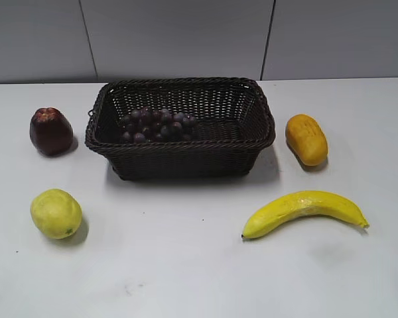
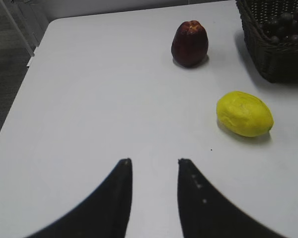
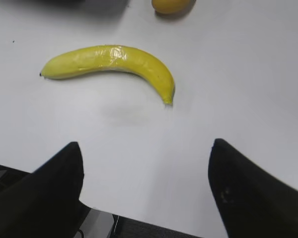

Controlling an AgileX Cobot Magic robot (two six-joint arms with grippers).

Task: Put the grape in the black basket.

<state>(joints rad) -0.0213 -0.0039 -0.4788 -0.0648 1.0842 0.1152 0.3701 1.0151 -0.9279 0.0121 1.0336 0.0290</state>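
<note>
Judging from how things lie, little can go wrong: the white worktop (image 1: 186,265) carries the black basket (image 1: 247,147), and the grape (image 1: 158,124) already rests inside, against its left rear. Any careless sweep could nudge the banana (image 1: 304,211). Left tool (image 2: 154,163) gapes empty; right tool (image 3: 145,148) gapes wider, empty

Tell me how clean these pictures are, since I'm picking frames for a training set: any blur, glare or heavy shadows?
Exterior view: even light, soft shadows under the basket and banana, grapes dim inside. Left wrist view: the left claw is soft-edged, the lemon sharp. Right wrist view: mild glare on the banana, right claw blurred.
</note>
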